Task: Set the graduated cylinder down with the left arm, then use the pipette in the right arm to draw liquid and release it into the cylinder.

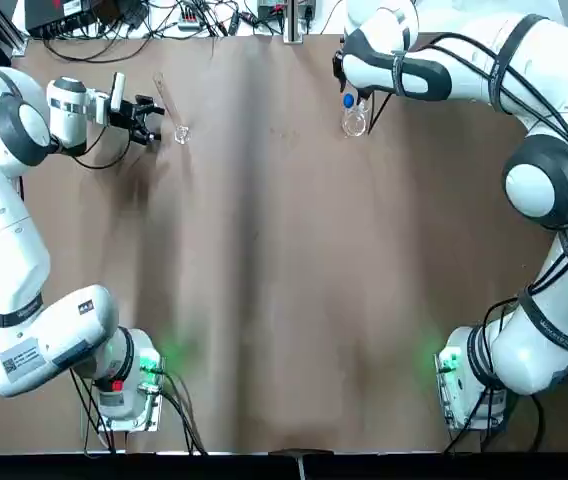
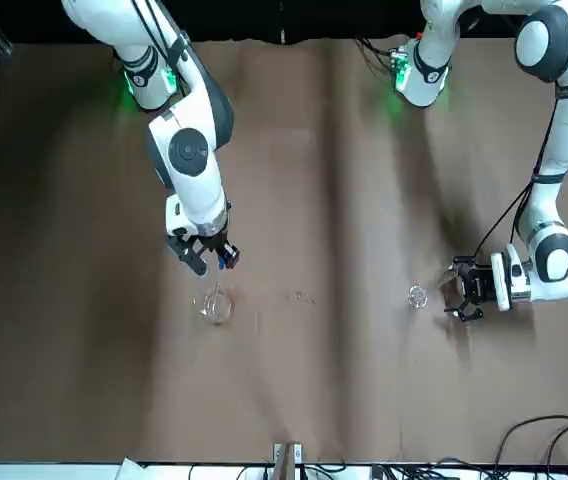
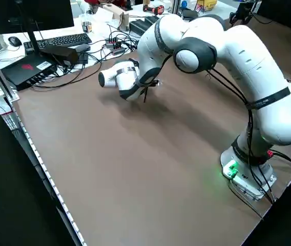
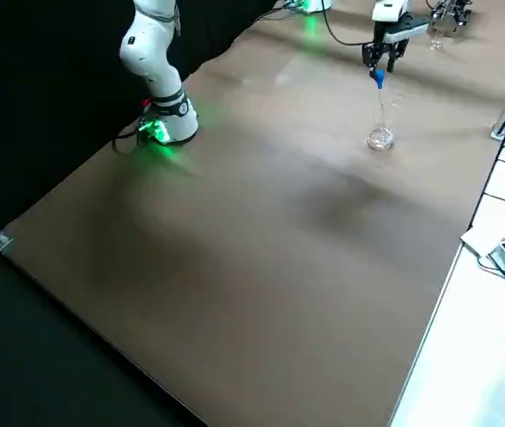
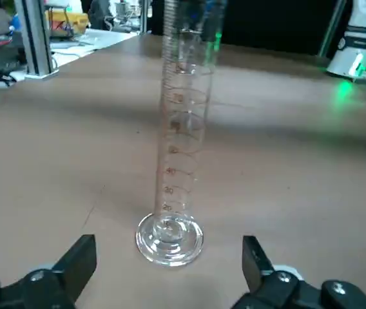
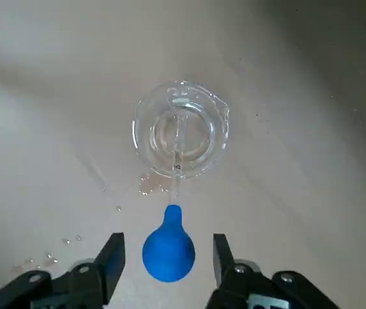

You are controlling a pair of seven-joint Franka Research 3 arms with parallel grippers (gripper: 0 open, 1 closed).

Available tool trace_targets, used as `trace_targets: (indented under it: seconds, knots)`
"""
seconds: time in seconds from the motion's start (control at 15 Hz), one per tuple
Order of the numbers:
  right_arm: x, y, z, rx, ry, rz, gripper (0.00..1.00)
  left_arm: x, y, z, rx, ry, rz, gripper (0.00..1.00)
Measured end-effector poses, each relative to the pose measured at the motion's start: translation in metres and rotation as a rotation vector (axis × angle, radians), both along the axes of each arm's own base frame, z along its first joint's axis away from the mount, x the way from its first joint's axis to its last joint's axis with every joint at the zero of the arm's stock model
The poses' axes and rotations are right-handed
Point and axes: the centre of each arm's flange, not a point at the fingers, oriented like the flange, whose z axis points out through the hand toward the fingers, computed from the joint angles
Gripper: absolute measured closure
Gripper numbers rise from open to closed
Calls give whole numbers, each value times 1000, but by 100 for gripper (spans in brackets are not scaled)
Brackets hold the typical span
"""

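In the top view, your left end effector point(image 1: 158, 121) is at the far left of the counter point(image 1: 264, 250), with the graduated cylinder point(image 1: 182, 132) just beyond its fingertips. Your right end effector point(image 1: 356, 92) is well apart from it, beside the pipette's blue bulb point(image 1: 348, 100) and the beaker point(image 1: 356, 122)

From the front view, you see the cylinder's round foot on the counter in front of the left end effector, and small droplets point(image 2: 304, 297) between the cylinder and the beaker

The left side view hides most of your left end effector behind its arm point(image 3: 186, 54); a monitor point(image 3: 27, 18) and keyboard point(image 3: 58, 43) are past the counter's edge

In the right side view, the pipette point(image 4: 381, 108) stands in the beaker, bulb up, close under your right end effector

The left wrist view shows wide fingers, holding nothing, and the cylinder upright ahead of them

In the right wrist view, your fingers are wide, with the bulb appearing between them, touching neither; the beaker's wall surrounds the pipette's lower end
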Motion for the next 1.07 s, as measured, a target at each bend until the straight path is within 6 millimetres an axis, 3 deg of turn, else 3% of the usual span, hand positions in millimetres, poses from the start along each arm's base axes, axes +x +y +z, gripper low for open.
trace_targets:
  seconds: [0.33, 0.6, 0.87, 0.93, 1.07]
  knots:
    - [0, 0, -2, -2, 2, -2, 40, 1, -30, -9, -47, -23, -26, 0]
    - [-1, 2, -3, -2, 3, -1, 48, 5, -57, -17, -109, -16, 6, 0]
    - [-2, 3, -4, -3, 5, -1, 51, 6, -63, -17, -114, -17, 3, 1]
    - [-2, 3, -4, -3, 5, -2, 53, 5, -62, -18, -114, -27, 1, 3]
    - [-2, 3, -4, -3, 5, -3, 55, 4, -60, -21, -116, -57, -5, 22]
